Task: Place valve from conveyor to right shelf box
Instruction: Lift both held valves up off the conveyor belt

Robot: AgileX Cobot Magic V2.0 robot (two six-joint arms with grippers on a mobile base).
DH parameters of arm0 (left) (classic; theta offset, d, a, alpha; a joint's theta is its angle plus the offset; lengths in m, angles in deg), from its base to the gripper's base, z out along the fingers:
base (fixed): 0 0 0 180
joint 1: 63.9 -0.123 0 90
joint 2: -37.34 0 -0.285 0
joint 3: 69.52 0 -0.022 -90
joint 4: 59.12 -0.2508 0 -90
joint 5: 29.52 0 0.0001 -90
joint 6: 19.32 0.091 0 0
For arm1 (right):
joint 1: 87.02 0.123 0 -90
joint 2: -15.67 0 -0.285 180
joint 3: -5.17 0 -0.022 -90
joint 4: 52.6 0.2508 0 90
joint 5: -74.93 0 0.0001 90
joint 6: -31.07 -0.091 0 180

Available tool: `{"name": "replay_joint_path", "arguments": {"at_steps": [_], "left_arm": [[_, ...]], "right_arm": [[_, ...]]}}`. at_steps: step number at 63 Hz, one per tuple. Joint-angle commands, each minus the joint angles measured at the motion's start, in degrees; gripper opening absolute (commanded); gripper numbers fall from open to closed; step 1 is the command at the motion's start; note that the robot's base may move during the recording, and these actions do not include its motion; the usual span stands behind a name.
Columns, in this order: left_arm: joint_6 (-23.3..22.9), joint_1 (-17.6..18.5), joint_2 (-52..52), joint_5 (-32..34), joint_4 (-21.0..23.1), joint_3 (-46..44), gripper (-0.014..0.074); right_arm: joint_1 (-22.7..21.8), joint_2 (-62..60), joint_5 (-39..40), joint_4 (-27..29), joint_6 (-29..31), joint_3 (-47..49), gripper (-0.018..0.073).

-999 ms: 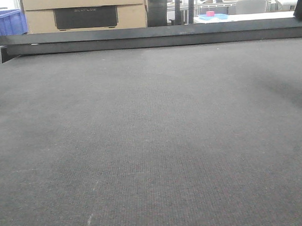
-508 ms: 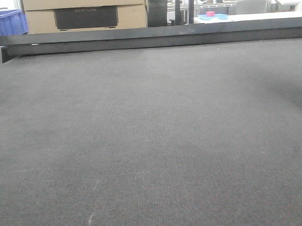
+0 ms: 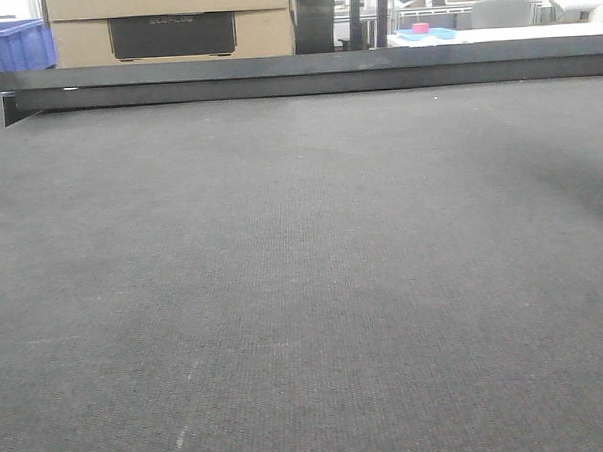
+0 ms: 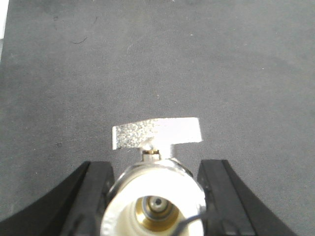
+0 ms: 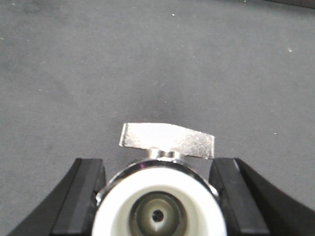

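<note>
Soft, even light. Inside the left tool (image 4: pixel 155 166) the valve (image 4: pixel 155 201) is blurred, its lever (image 4: pixel 156 133) glares white; the conveyor (image 4: pixel 157 59) ahead is sharp.

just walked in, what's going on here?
Each arm has a valve. The left gripper is closed around a valve, white cap facing its wrist camera. The right gripper holds a second valve the same way. Both are over the dark conveyor; whether they are lifted clear of it cannot be told. The front view shows mostly belt, with part of an arm at the left edge but no valve. Both are still held, so neither valve is placed yet.
</note>
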Motion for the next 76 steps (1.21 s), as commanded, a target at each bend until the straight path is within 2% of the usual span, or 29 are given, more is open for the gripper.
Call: {"name": "replay_joint_path", "arguments": {"at_steps": [1,16,29,52,76], "left_arm": [[-0.44,0.32,-0.69,1.99,0.50,-0.91,-0.0111],[-0.44,0.32,-0.69,2.48,-0.29,-0.91,-0.0111],[-0.44,0.32,-0.69,5.44,-0.29,-0.91,-0.0111],[-0.44,0.32,-0.69,14.54,-0.29,-0.91,-0.0111],[-0.44,0.32,-0.69,21.83,-0.29,-0.91,-0.0111]], "right_arm": [[-0.12,-1.05,2.33,0.11,0.17,1.00,-0.0154],[-0.12,-1.05,2.79,0.11,0.17,1.00,-0.0154],[-0.12,-0.95,3.61,0.11,0.17,1.00,-0.0154],[-0.12,-0.94,3.99,0.11,0.17,1.00,-0.0154],[-0.12,-0.94,17.24,0.14,0.17,1.00,-0.0154]]}}
